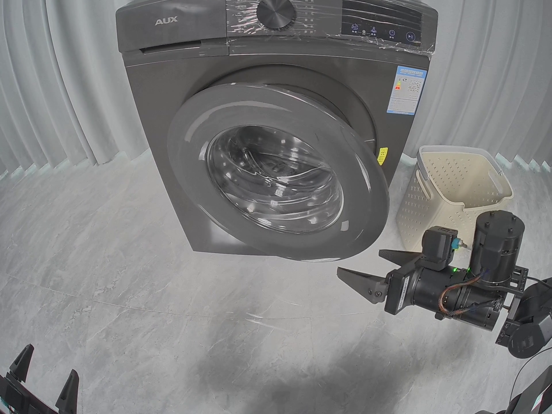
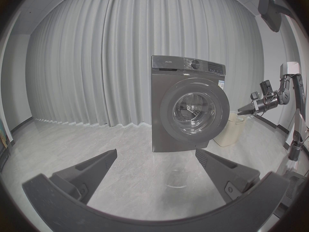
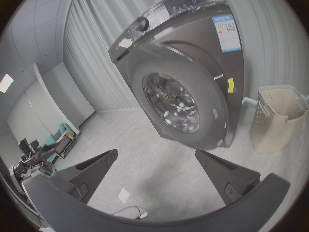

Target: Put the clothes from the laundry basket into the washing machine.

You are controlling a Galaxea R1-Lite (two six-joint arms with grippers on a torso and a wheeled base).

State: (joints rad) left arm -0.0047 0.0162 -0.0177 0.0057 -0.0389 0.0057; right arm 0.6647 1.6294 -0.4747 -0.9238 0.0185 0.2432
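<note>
Washing machine (image 3: 196, 33) door (image 3: 175, 103) ajar, clearest in right wrist view.

Pale pleated curtains (image 1: 57, 87) hang along the back wall above a grey marbled tile floor (image 1: 144, 294).

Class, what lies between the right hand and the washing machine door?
Only bare grey floor; the right wrist view shows it stretching from the open right hand to the washing machine door.

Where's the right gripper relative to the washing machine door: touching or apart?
Apart. The left wrist view shows it from the side: the open right gripper sits short of the door, with a plain gap between them.
</note>
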